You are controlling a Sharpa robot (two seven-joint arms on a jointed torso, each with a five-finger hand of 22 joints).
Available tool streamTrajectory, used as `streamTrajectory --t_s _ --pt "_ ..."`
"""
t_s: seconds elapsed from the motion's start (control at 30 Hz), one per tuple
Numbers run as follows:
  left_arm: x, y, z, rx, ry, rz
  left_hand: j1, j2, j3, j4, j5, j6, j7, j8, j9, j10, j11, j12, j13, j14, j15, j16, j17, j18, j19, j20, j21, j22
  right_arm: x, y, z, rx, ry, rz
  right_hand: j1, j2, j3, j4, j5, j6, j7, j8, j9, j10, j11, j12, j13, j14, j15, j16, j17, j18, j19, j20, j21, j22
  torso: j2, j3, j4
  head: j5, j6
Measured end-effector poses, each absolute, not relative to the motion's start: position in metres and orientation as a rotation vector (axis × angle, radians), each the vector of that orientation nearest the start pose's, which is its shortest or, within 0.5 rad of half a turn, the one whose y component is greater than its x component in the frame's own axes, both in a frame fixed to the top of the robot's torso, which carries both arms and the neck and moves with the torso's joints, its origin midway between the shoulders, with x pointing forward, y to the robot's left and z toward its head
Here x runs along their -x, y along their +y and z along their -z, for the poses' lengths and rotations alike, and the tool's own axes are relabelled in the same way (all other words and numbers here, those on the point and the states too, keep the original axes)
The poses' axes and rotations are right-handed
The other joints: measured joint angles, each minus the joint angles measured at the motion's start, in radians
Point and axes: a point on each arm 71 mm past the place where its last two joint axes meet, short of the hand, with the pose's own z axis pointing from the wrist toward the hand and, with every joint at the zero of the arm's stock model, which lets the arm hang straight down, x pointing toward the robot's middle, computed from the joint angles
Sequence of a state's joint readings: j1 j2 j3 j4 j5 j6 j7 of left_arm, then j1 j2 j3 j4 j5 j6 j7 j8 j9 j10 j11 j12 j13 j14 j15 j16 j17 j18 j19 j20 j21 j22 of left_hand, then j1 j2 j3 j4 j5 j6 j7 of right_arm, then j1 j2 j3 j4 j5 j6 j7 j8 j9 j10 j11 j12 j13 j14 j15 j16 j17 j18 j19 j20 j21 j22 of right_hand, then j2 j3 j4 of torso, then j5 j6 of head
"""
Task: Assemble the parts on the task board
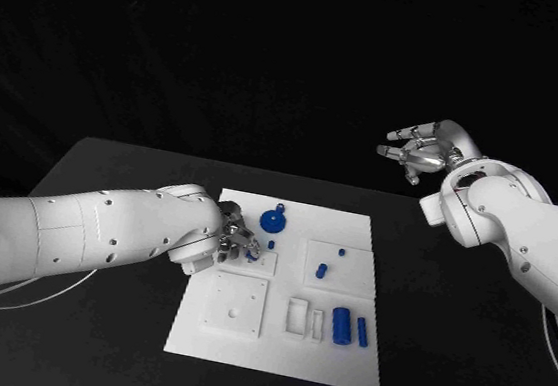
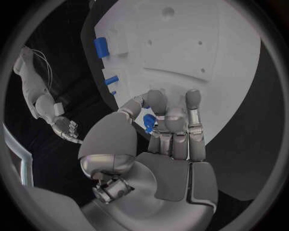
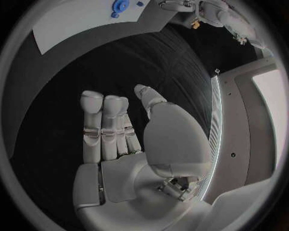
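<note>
- Far left in the head view: left silver many-fingered hand (image 1: pixel 224 241) at the left edge of the white rectangular task board (image 1: pixel 275 350), fingers curled over the upper-left square plate.
- Held there: a small blue plastic piece (image 2: pixel 149 121), pinched between thumb and fingertips, plain in the left wrist view, mostly masked by the knuckles from the head camera.
- Just right of that hand: a round blue toothed disc (image 1: pixel 274 221) on the board, then two small blue pegs (image 1: pixel 323 265) on a raised white square, then two blue cylinders lying on their sides lower down beside white slotted blocks.
- Far right: right silver many-fingered hand (image 1: pixel 423 148) raised well apart from the board, fingers apart and holding nothing; right wrist view confirms straight fingers side by side, thumb off to one side.
- Likely risk: shallow pinch, so the blue piece could tilt or slip on meeting its seat; misaligned pressing could jam it.
- Seat itself hidden under the fingers; exact alignment impossible to tell.
</note>
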State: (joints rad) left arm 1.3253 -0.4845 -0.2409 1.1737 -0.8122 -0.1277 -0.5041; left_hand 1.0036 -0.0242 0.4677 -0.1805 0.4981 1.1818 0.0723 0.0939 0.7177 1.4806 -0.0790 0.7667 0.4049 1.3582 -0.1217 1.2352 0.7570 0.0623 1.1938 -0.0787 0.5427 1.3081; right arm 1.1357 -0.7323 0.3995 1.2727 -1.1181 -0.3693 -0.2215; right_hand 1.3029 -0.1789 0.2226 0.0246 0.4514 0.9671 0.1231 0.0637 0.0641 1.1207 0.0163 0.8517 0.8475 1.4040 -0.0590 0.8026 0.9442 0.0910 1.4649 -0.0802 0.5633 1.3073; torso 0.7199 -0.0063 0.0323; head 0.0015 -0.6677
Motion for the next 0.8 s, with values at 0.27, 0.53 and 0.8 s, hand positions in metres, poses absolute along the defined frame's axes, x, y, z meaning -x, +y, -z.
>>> streamTrajectory --t_s 0.27,0.53,0.8 --pt "-0.5343 0.1453 0.2373 0.437 2.217 0.424 0.002 0.009 -0.016 0.008 -0.042 0.0 0.0 0.002 0.0 0.0 0.0 0.013 0.003 0.0 0.0 0.004 0.008 0.009 0.011 0.011 -0.011 0.0 -0.5641 -0.2619 0.0889 -0.586 1.407 -0.728 0.0 0.0 0.003 -0.003 0.006 0.0 0.0 0.0 0.0 0.0 0.0 0.0 -0.001 0.0 0.0 0.0 0.0 0.0 0.0 0.0 0.0 0.001 0.0 0.0 0.0001 0.0 -0.001" --pt "-0.534 0.1466 0.2379 0.434 2.224 0.421 0.007 0.014 -0.021 0.013 -0.054 0.0 0.0 0.002 -0.001 0.0 0.0 0.015 0.004 0.0 0.0 0.008 0.01 0.016 0.009 0.016 -0.015 0.0 -0.5644 -0.2617 0.0893 -0.587 1.409 -0.727 0.0 0.0 0.003 -0.003 0.006 0.0 0.0 0.0 0.0 0.0 0.0 0.0 -0.001 0.0 0.0 0.0 0.0 0.0 0.0 0.0 0.0 0.001 0.0 0.0 0.0002 0.001 -0.002" --pt "-0.5337 0.1477 0.2385 0.434 2.229 0.417 0.01 0.016 -0.024 0.013 -0.054 0.0 0.0 0.002 -0.001 0.0 0.001 0.015 0.003 0.0 0.0 0.008 0.01 0.016 0.012 0.02 -0.015 0.0 -0.5645 -0.2615 0.0895 -0.587 1.411 -0.727 0.0 0.0 0.003 -0.003 0.006 0.0 0.0 0.0 0.0 0.0 0.0 0.0 -0.001 0.0 0.0 0.0 0.0 0.0 0.0 0.0 0.0 0.001 0.0 -0.0001 -0.0001 0.001 -0.002"
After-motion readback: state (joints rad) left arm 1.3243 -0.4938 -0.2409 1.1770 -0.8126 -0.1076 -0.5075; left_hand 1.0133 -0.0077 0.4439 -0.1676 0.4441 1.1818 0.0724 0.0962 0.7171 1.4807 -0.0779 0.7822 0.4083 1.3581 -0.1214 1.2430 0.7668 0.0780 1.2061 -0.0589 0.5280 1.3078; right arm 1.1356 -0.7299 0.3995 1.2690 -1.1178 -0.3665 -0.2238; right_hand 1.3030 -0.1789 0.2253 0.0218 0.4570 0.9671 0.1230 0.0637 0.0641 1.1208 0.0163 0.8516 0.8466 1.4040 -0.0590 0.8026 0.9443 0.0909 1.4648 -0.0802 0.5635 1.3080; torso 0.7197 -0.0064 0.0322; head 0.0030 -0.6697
